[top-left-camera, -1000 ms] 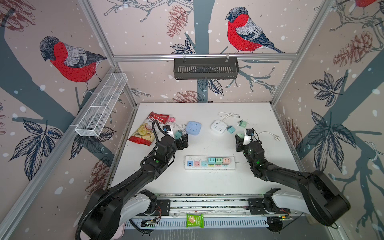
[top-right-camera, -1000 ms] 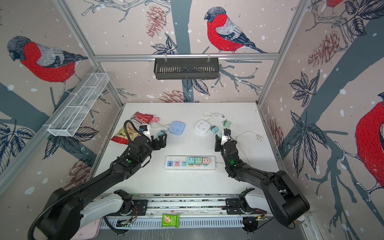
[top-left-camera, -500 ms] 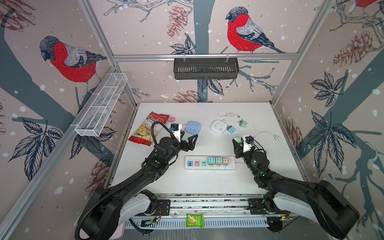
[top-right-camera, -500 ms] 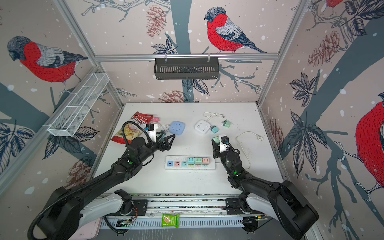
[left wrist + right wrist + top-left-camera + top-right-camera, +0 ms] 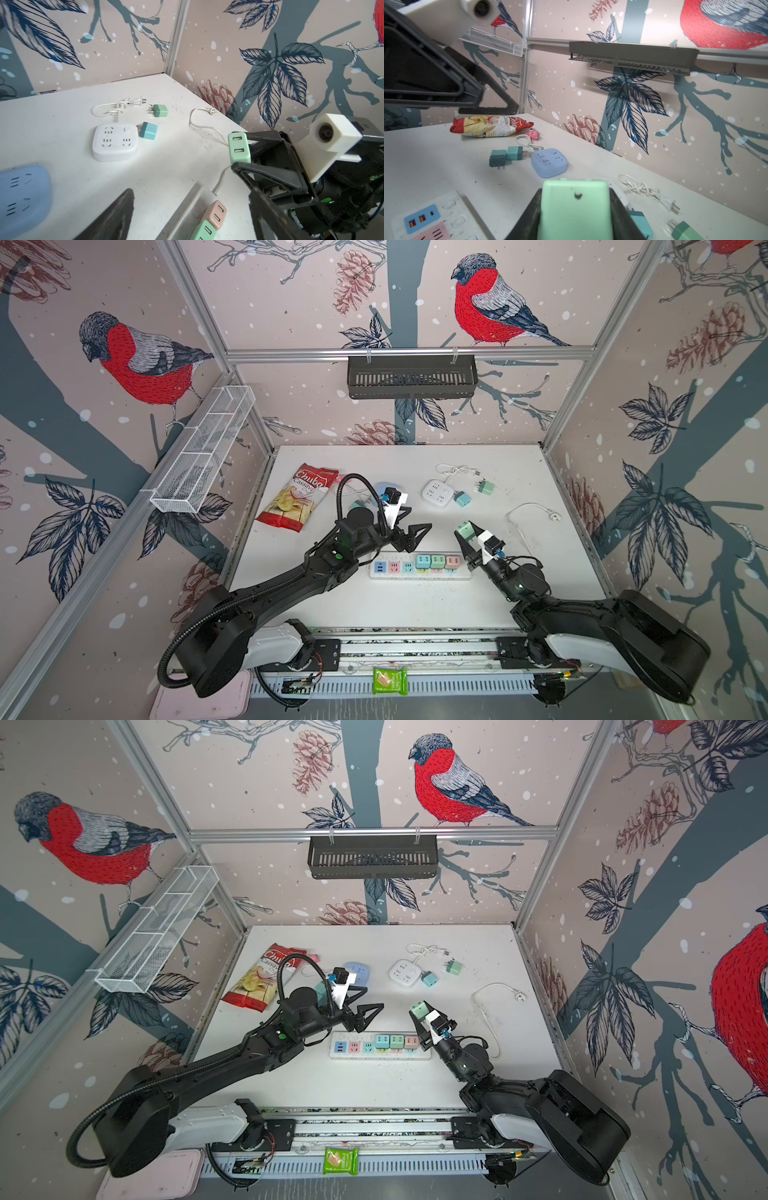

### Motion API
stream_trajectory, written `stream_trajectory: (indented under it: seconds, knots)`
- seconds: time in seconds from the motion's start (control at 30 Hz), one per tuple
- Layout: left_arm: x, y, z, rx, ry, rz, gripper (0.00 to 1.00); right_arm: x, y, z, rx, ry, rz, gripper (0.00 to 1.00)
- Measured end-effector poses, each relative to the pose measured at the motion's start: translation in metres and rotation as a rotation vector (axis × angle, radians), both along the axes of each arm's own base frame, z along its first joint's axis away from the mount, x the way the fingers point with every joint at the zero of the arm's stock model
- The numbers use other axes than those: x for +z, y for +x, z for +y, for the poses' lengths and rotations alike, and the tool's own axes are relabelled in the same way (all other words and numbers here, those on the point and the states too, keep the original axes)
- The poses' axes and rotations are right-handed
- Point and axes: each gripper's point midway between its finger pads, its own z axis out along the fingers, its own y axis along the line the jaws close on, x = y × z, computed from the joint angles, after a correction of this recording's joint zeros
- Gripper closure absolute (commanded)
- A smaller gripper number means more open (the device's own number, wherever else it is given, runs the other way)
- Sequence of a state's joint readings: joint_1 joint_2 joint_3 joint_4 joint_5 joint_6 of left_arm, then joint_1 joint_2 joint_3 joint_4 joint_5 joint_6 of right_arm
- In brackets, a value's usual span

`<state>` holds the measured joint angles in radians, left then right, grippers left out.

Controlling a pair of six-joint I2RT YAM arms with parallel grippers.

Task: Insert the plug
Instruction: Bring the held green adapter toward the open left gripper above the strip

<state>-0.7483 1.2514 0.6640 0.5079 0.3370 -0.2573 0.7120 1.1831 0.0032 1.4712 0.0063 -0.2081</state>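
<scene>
Right gripper [image 5: 467,532] clamps mint plug [image 5: 239,148] by its sides, aloft beside strip [image 5: 415,576] right end, near bench front. Prongs hidden; side grip likely leaves them free for socket. Left gripper [image 5: 419,517] wide, empty, above strip left half, probably ready to take the plug.

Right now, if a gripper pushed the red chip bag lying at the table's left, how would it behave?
The chip bag looks puffed and thin-walled, so probably light; it would likely slide on the smooth white table rather than tip. Its glossy, creased film would probably dent when squeezed and might slip from a shallow pinch.
</scene>
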Motion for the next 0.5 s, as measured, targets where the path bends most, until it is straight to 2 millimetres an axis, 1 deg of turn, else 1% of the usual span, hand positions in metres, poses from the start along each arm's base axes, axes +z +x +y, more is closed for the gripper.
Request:
stream_trajectory:
  seconds: [0.17, 0.3, 0.5]
  knots:
    - [-0.014, -0.004, -0.015, -0.065, 0.040, 0.036, 0.18, 0.000, -0.009, 0.011, 0.022, -0.064, -0.064, 0.98]
    - [-0.015, -0.012, -0.030, -0.121, 0.059, 0.045, 0.18, 0.000, -0.013, 0.016, 0.026, -0.096, -0.098, 0.98]
    - [-0.020, -0.020, -0.042, -0.177, 0.080, 0.075, 0.20, -0.005, -0.016, 0.021, 0.015, -0.143, -0.119, 0.98]
